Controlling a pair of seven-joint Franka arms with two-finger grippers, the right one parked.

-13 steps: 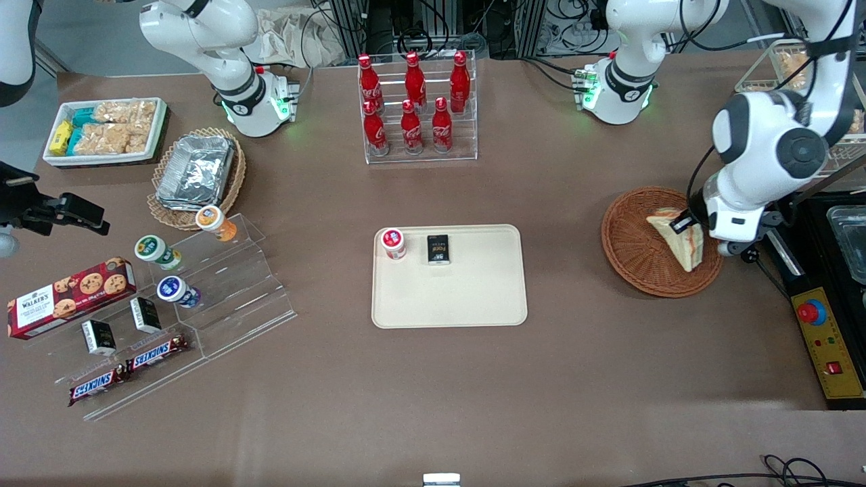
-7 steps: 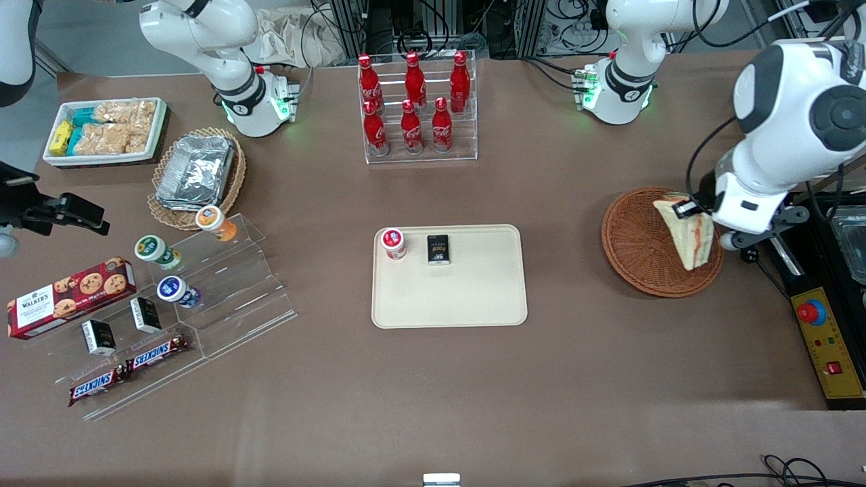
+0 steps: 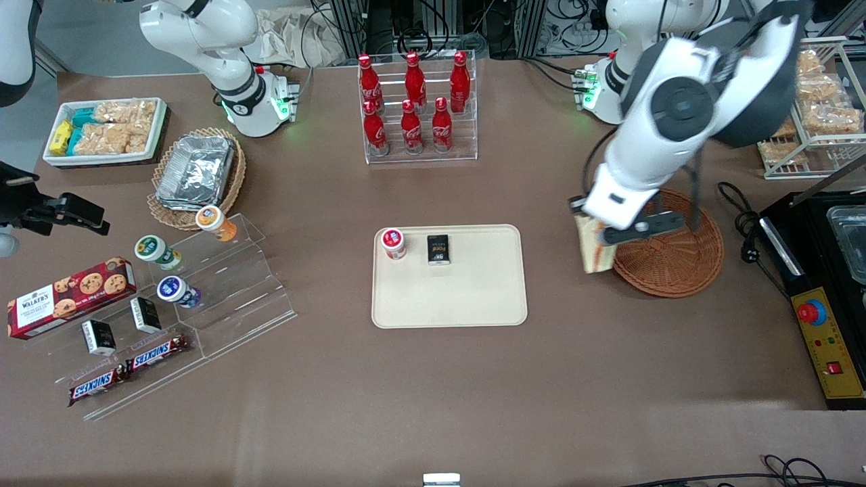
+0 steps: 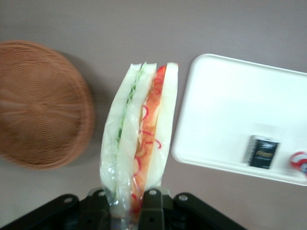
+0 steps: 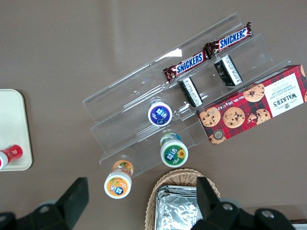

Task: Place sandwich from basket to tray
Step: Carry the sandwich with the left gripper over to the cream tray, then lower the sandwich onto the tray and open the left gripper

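One sandwich (image 4: 139, 143) hangs pinched between the two fingers of the left arm's gripper (image 4: 132, 199), and we see it raised above bare brown table (image 3: 555, 284), in the gap between the basket (image 3: 676, 267) and the tray (image 3: 473, 297). Its plastic wrap shows pale bread slabs with green and red-orange filling along the edge. We note the round, woven, reddish-brown basket holds nothing. On the smooth cream tray, a red-capped cup (image 3: 393, 243) and a small black pack (image 3: 438, 249) sit along its farther edge, leaving the nearer part free.
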